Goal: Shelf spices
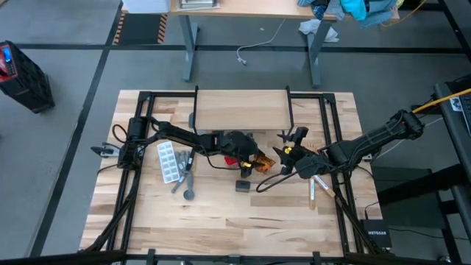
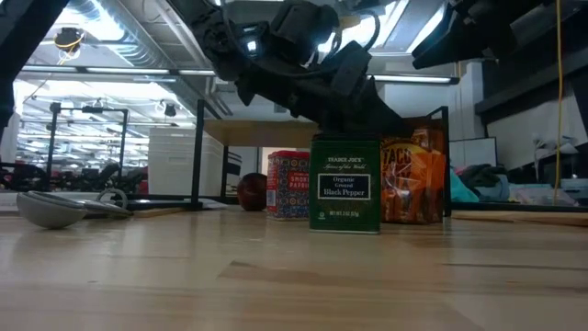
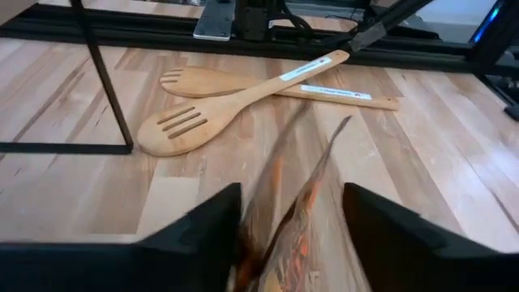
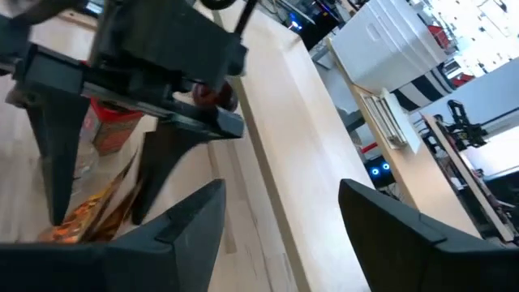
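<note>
Orange packets (image 3: 296, 219) stand between my left gripper's (image 1: 257, 157) fingers (image 3: 207, 231), in front of the shelf (image 1: 241, 109); whether they pinch yet, I cannot tell. Right gripper (image 1: 288, 151) hovers spread just beside.

**Bystanders on the butcher-block table**

A white blister tray (image 1: 168, 162) lies left of the table's (image 1: 221, 221) middle, with a grey ladle (image 1: 188, 193) just beside it toward the front edge. Two pale wooden utensils (image 3: 243, 97) lie crossed, well right of the tray.
</note>
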### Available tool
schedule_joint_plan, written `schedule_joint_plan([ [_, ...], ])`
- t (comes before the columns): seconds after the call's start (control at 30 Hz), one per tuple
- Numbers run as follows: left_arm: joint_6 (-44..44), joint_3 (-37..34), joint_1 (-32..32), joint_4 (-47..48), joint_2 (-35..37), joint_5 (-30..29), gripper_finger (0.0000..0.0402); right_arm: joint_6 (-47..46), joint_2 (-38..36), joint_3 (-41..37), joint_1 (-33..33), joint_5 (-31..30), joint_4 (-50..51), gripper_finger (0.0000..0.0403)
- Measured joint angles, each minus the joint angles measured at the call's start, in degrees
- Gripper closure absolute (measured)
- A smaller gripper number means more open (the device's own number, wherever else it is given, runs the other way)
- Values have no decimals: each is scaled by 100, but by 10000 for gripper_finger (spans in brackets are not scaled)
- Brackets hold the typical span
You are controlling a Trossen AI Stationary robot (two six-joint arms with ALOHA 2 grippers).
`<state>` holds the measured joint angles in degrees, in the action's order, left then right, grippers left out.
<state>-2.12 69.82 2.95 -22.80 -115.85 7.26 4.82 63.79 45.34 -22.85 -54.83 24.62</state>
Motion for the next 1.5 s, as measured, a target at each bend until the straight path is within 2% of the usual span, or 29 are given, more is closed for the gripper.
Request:
schedule_joint_plan([
  [0.27,279,0,-30,-33,0,-1,376,-2,0,0,0,-7,23,157],
  [0.3,278,0,-30,-33,0,-1,388,-8,0,2,0,-7,50,157],
  [0.6,258,-7,-17,-30,24,-215,398,-460,0,1,0,-41,524,157],
  [0.83,249,276,15,90,33,-259,400,-1520,0,0,0,-49,1564,157],
  [1.17,400,1159,128,1146,35,-274,401,-2878,0,2,0,38,2983,157],
  [1.5,873,2117,123,2283,65,-679,401,-3204,0,0,0,201,3402,157],
])
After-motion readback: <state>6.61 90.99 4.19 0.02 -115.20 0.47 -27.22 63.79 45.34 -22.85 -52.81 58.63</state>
